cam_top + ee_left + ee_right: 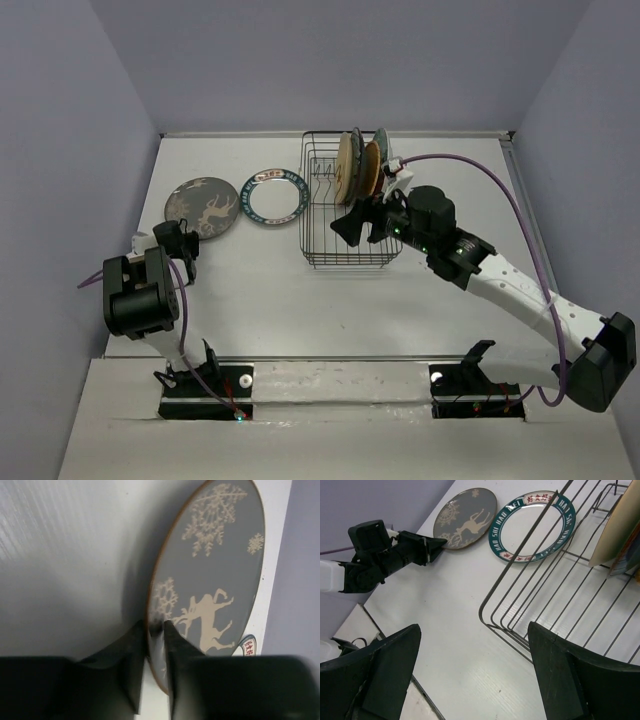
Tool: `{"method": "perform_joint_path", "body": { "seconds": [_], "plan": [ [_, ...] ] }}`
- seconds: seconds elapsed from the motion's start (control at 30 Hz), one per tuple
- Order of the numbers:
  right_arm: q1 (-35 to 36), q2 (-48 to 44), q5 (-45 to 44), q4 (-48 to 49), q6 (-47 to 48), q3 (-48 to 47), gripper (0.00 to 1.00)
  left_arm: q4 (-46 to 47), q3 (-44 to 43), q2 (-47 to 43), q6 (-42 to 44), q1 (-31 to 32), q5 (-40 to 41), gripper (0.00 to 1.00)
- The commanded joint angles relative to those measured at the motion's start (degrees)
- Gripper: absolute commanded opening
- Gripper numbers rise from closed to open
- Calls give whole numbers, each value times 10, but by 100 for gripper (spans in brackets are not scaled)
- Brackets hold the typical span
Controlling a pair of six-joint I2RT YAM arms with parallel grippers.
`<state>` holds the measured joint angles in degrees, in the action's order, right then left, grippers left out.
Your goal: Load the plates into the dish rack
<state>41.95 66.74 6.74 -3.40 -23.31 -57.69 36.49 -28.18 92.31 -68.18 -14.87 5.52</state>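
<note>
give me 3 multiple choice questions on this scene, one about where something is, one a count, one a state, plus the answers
1. Where is the teal-rimmed plate?
A) flat on the table, between the grey plate and the dish rack
B) upright in the dish rack
C) on top of the grey plate

2. How many plates lie outside the dish rack?
A) one
B) two
C) four

3. The left tool is:
A) wide open above the dish rack
B) holding the teal-rimmed plate
C) closed on the grey plate's rim

Answers:
1 A: the top view shows it flat beside the rack.
2 B: only the grey plate and the teal-rimmed plate are on the table.
3 C: the left wrist view shows its fingers either side of that rim.
</note>
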Motion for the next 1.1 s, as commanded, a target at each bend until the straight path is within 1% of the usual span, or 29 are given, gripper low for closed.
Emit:
{"method": "perform_joint_path", "body": {
  "seconds": [0.0,0.07,0.17,0.2,0.27,0.3,0.37,0.4,0.43,0.47,0.5,0.63,0.7,0.73,0.8,0.83,0.93,0.97,1.07],
  "plan": [
    [0,-16,-3,25,5,2,92,84,12,23,-26,-9,-16,7],
    [0,-16,-6,25,5,3,92,100,30,14,-27,-12,-22,6],
    [0,-7,-6,24,5,-3,92,111,53,-34,-21,-20,-15,6],
    [0,0,1,24,4,-12,92,105,59,-75,-12,-21,-11,6],
    [0,10,12,25,-2,-21,92,88,67,-124,-1,-22,6,6],
    [0,15,25,27,-4,-26,92,70,70,-176,4,-22,10,6],
    [0,30,41,31,-10,-37,92,51,77,-226,21,-23,21,6],
    [0,36,55,51,-12,-42,92,36,80,-274,24,-23,23,6],
    [0,50,62,53,-16,-52,92,25,81,-298,35,-23,24,6],
    [0,58,77,54,-18,-58,92,18,82,-320,40,-22,23,6],
    [0,65,85,55,-21,-65,92,-1,82,-363,46,-23,21,6],
    [0,93,111,60,-33,-92,92,-37,83,-449,76,-23,-5,6],
    [0,102,115,62,-41,-106,92,-54,80,-476,100,-23,-37,6],
    [0,114,116,62,-45,-112,93,-68,78,-499,104,-23,-79,6],
    [0,131,131,62,-46,-135,93,-81,77,-528,117,-24,-123,6],
    [0,153,140,62,-48,-145,93,-84,76,-537,117,-23,-168,6],
    [0,206,158,61,-51,-186,93,-101,65,-546,132,-22,-247,6],
    [0,218,158,60,-53,-195,93,-101,62,-549,132,-19,-290,6],
    [0,267,150,57,-50,-230,93,-114,46,-557,148,-7,-357,6]
  ]
}}
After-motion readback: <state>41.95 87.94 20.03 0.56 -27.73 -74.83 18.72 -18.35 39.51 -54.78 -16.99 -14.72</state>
